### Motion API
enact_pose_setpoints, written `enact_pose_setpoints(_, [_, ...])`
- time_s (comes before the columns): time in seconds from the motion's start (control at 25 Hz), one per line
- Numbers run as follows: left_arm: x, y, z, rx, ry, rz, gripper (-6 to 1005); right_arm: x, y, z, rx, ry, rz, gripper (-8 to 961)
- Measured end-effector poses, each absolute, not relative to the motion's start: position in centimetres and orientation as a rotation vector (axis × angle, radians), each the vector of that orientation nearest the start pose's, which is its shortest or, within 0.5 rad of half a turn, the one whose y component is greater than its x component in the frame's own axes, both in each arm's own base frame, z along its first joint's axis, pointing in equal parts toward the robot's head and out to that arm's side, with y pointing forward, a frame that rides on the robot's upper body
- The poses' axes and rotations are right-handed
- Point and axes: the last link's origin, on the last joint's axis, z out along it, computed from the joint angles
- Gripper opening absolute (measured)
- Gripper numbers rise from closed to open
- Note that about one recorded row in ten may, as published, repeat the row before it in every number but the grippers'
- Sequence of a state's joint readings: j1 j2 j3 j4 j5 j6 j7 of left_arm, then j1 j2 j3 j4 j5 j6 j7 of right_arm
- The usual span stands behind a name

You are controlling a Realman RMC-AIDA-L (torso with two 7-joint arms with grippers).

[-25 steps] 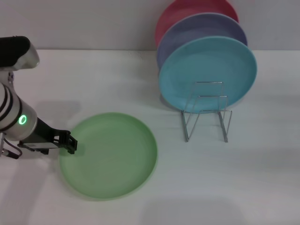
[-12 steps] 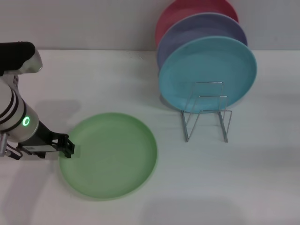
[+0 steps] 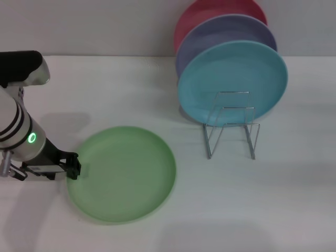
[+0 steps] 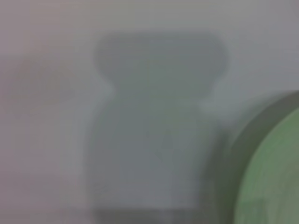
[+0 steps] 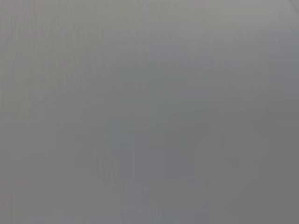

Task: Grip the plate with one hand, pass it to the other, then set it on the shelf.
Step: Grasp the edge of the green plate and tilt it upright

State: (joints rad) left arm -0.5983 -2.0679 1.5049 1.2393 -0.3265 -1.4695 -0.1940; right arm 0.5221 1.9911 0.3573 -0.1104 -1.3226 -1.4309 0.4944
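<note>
The light green plate (image 3: 125,173) lies flat on the white table at the front left. My left gripper (image 3: 73,167) is low over the table, right at the plate's left rim. In the left wrist view a part of the plate's rim (image 4: 275,177) shows, blurred, beside the gripper's shadow on the table. The silver wire shelf (image 3: 231,128) stands to the right of the plate, its front slots bare. My right gripper is out of view, and the right wrist view shows only flat grey.
A turquoise plate (image 3: 233,79) leans upright behind the shelf, with a lavender plate (image 3: 226,31) and a pink plate (image 3: 210,13) behind it. The white table (image 3: 273,199) stretches in front and to the right.
My left gripper has slid a little left and toward the front along the plate's left rim. The plate has stayed where it was.
</note>
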Motion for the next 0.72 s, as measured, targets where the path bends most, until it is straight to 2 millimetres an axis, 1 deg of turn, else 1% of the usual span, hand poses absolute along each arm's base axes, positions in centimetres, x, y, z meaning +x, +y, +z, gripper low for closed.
enact_pose_setpoints(0.08, [-22.24, 35.86, -0.94, -1.875, -1.593, 0.512, 542, 36.33, 33.44, 14.01, -1.025, 0.444, 0.965, 551])
enact_pose_setpoints(0.28, [-22.12, 35.96, -1.10, -1.882, -1.589, 0.521, 440, 36.33, 33.44, 14.02, -1.024, 0.444, 0.965, 551])
enact_pose_setpoints(0.52, [-21.97, 35.99, -1.14, -1.888, -1.584, 0.526, 281, 36.35, 33.42, 14.04, -1.021, 0.444, 0.965, 551])
enact_pose_setpoints(0.72, [-21.94, 35.97, -1.14, -1.897, -1.578, 0.532, 236, 36.38, 33.39, 14.07, -1.021, 0.444, 0.964, 552])
